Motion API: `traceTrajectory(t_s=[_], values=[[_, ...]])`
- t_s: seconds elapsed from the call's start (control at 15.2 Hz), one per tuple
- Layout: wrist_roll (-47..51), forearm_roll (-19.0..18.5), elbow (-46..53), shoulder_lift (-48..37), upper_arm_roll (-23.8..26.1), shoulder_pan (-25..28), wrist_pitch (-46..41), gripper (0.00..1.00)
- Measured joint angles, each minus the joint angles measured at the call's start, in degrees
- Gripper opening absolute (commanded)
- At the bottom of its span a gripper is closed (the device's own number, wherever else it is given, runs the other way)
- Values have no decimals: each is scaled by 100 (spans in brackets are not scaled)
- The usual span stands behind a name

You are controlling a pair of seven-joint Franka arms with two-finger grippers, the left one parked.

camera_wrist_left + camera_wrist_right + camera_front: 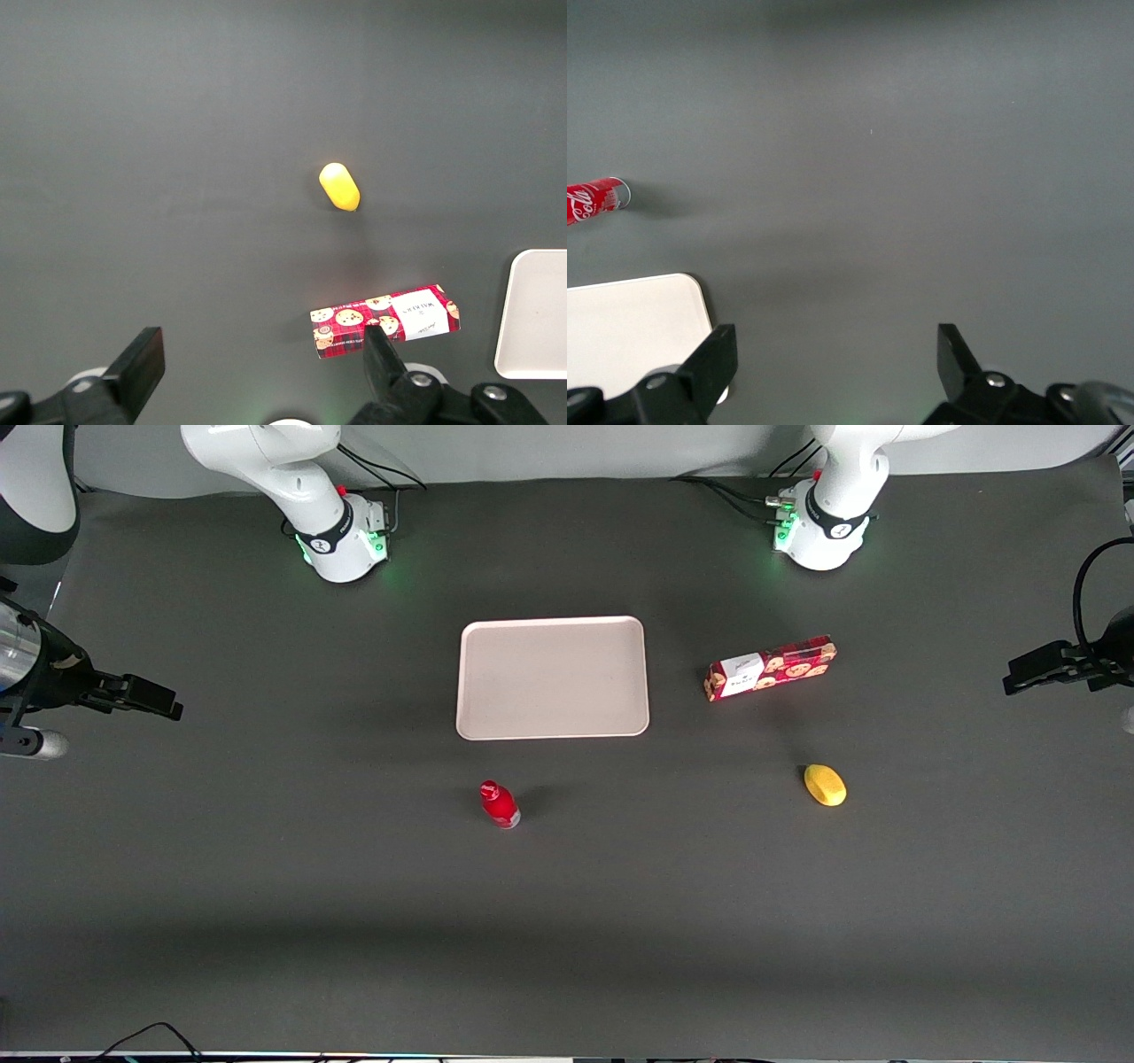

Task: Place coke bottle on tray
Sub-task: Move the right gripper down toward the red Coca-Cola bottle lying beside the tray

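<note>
Jaws wide apart and empty on gripper (835, 347), hanging at working arm's end of desk (266, 886), ready for reaching coke bottle (500, 803), off tray (553, 677), just below it mid-frame.

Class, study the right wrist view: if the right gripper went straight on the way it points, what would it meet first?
Probably bare table: the open gripper points down at it, with the coke bottle and tray off to one side.
</note>
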Motion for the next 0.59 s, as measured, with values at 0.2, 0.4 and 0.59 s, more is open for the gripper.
traceTrajectory(t_s=[0.2, 0.4, 0.59], values=[[0, 16, 5, 20, -5, 2, 18, 100], [0, 46, 16, 17, -11, 7, 15, 100], [0, 108, 44, -40, 199, 42, -202, 100]])
